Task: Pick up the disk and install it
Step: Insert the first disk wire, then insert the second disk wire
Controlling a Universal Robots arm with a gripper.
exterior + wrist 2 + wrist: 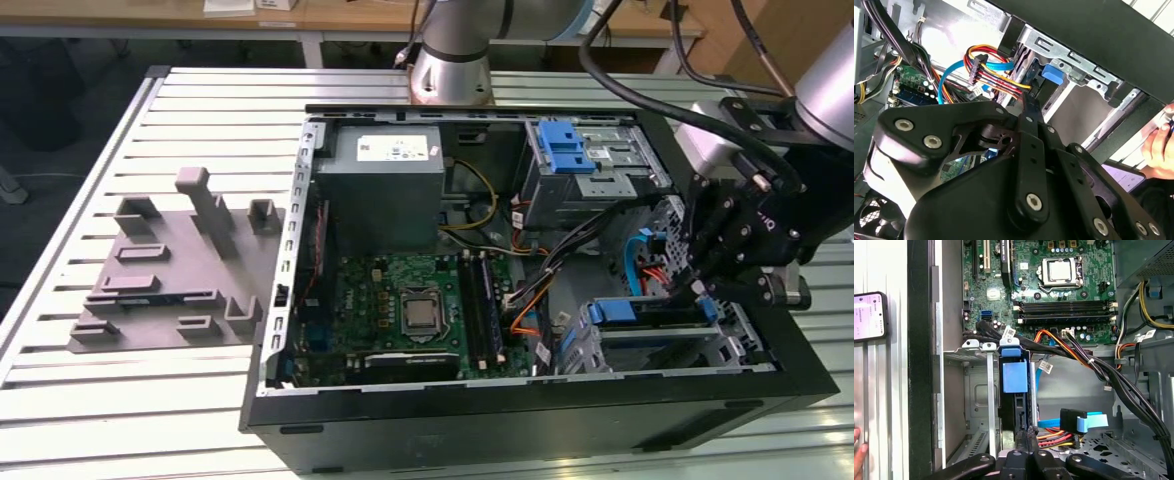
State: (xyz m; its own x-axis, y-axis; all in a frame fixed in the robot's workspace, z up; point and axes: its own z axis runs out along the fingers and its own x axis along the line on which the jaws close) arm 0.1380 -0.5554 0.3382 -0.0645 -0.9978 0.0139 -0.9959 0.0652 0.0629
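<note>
The disk [1014, 410] stands on edge in the lower drive cage [667, 345] of the open computer case, its blue carrier tab [1015, 375] toward the motherboard. In the exterior view the blue carrier [650, 312] shows at the case's front right corner. My gripper [1025, 436] reaches into that cage, its jaws drawn together at the disk's end; whether they touch it I cannot tell. The second wrist view shows the gripper [1026, 102] as one narrow black tip pointing at the blue tab [1052, 75].
Orange, red and blue cables [1074, 425] run beside the cage. The motherboard [407, 300], power supply [387, 190] and an upper cage with a blue bracket [567, 150] fill the case. A grey fixture plate [174, 260] lies at the exterior view's left. A hand [1159, 145] and a phone [869, 315] are outside the case.
</note>
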